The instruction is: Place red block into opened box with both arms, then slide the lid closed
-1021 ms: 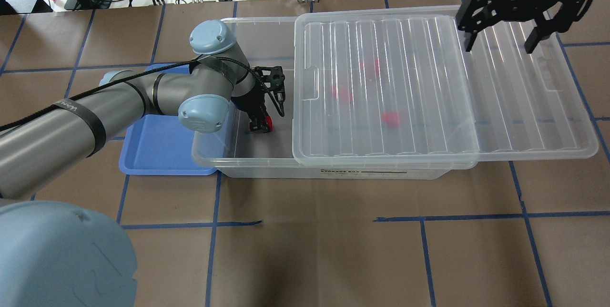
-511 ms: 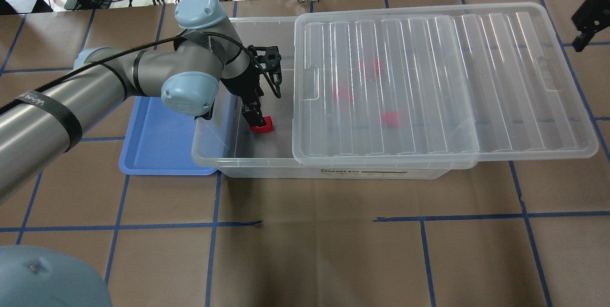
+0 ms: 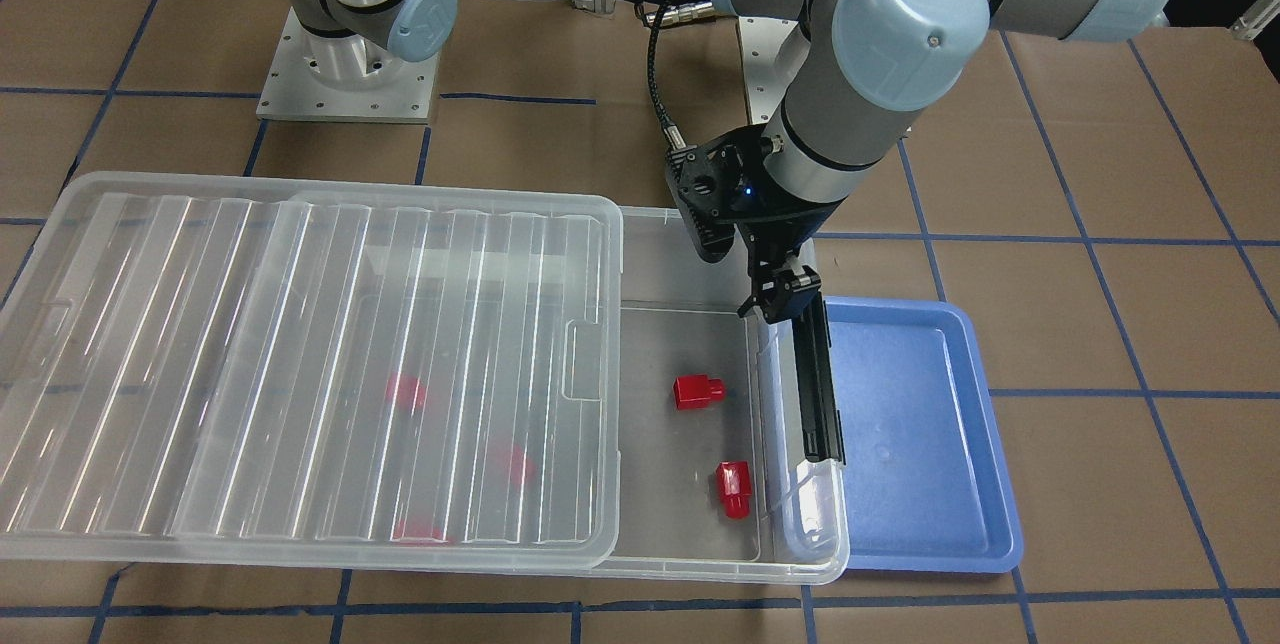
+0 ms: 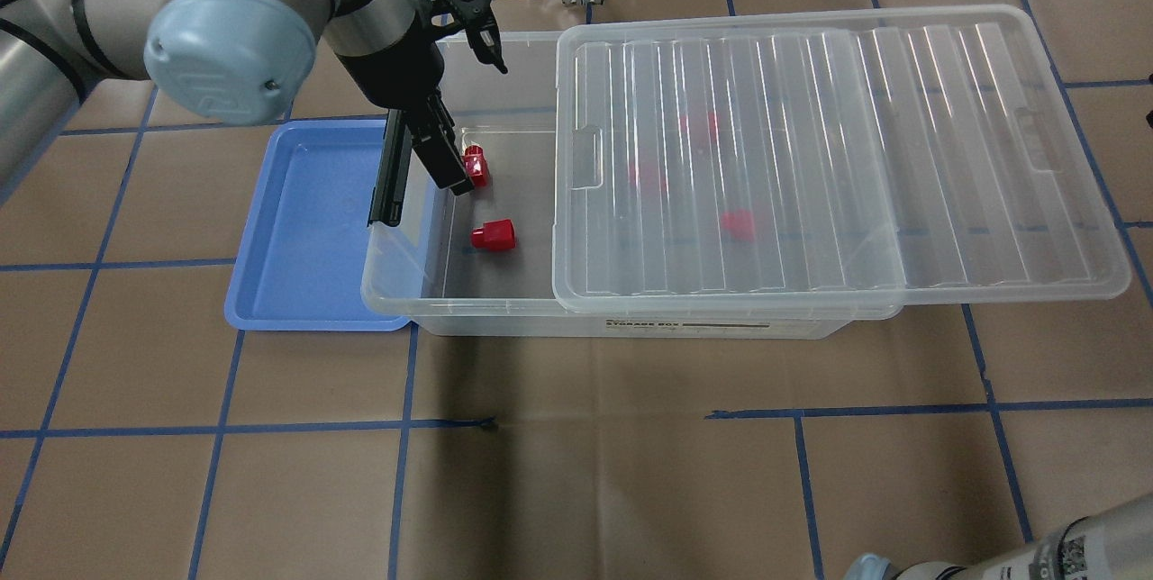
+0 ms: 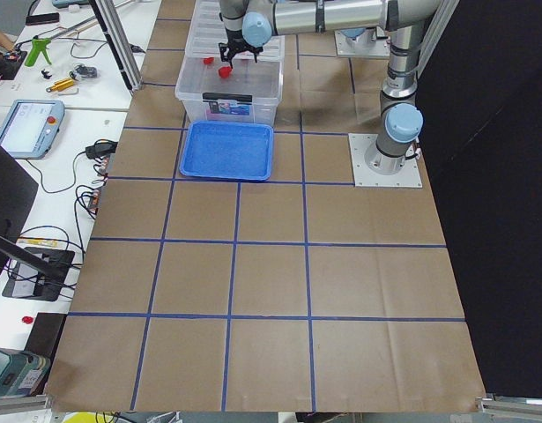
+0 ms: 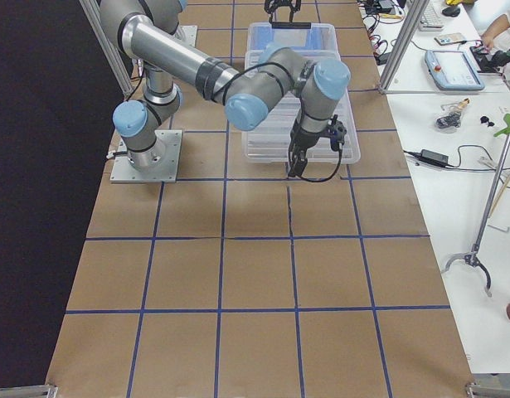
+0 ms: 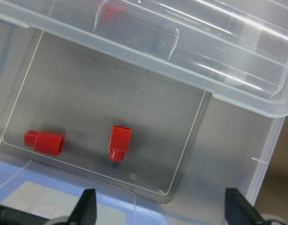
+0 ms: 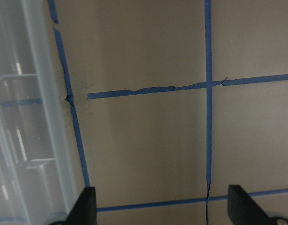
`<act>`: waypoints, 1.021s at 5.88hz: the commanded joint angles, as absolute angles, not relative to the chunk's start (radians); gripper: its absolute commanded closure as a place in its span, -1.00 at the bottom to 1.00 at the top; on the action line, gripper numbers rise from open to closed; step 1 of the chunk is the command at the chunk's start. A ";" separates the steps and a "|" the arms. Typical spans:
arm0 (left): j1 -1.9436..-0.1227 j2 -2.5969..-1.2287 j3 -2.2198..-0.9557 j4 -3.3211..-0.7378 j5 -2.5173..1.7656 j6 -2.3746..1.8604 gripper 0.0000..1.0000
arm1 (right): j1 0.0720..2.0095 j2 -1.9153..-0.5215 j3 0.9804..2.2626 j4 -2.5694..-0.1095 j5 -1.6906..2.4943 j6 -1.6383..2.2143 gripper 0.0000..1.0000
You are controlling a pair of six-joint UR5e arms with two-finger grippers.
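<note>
Overhead exterior view shows the box (image 4: 468, 314) lying lengthwise on the desk (image 4: 585, 472), nearer to the far edge than to the robot's edge. The lid (image 4: 811, 157) rests flat on it but is shifted toward the desk's right end. It overhangs there and leaves the left end of the box uncovered. In this uncovered part the block (image 4: 493, 236) lies on its side on the box floor, and no gripper touches it. A second block (image 4: 476, 166) lies near it, closer to the far wall, and the two are apart. Three red shapes (image 4: 739, 224) show blurred through the lid. The left gripper (image 7: 162, 213) hangs above the uncovered end, near the black latch bar (image 3: 820, 394). Its fingers stand wide apart and hold nothing. The right gripper (image 8: 163, 208) is over bare desk beyond the lid's overhanging end, also with fingers apart and empty. A blue tray (image 4: 306, 238) sits just beside the latch end of the box.
</note>
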State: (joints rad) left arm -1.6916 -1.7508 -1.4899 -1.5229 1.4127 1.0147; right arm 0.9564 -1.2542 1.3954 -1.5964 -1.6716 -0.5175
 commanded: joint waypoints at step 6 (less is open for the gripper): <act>-1.628 -1.655 -1.477 -1.511 1.574 0.008 -0.96 | 0.957 -1.270 1.571 -1.715 -1.606 -0.517 -1.00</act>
